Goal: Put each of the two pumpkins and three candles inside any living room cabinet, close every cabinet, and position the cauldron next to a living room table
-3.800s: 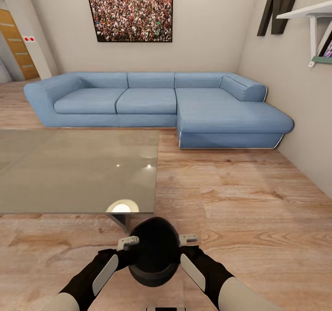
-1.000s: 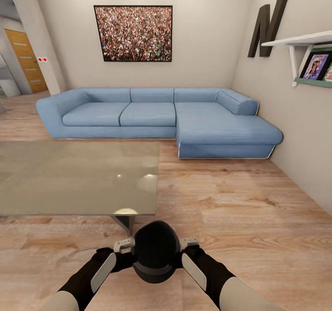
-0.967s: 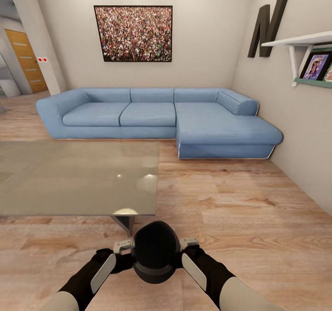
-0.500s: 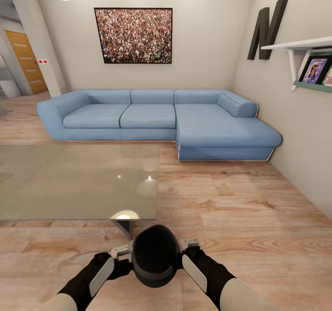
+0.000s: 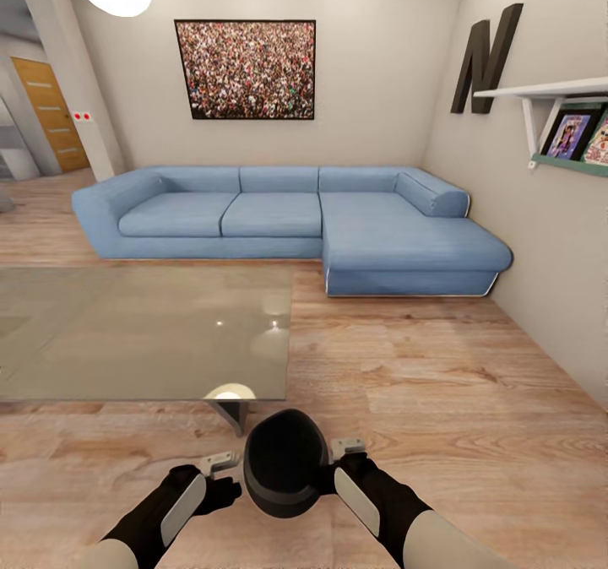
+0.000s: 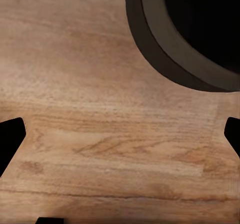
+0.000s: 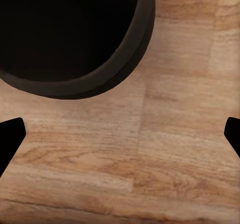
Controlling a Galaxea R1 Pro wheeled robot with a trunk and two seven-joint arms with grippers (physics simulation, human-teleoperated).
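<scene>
A living room with a light wood plank floor (image 5: 439, 383) and pale walls fills the head view. Against the far wall stands a large blue fabric corner sofa (image 5: 295, 223), under a framed picture of a dense crowd (image 5: 246, 69). On the right wall hang a big dark letter N (image 5: 485, 58) and a white shelf (image 5: 549, 92). Nearer, at the left, lies a wide grey glass table top (image 5: 135, 333). Just beside its near corner sits the small round black cauldron (image 5: 284, 463), on the floor between the two arms. The left gripper (image 5: 218, 463) and the right gripper (image 5: 348, 448) flank it; in both wrist views the dark fingertips stand spread wide over bare floor, the cauldron's rim (image 6: 170, 59) apart from them.
</scene>
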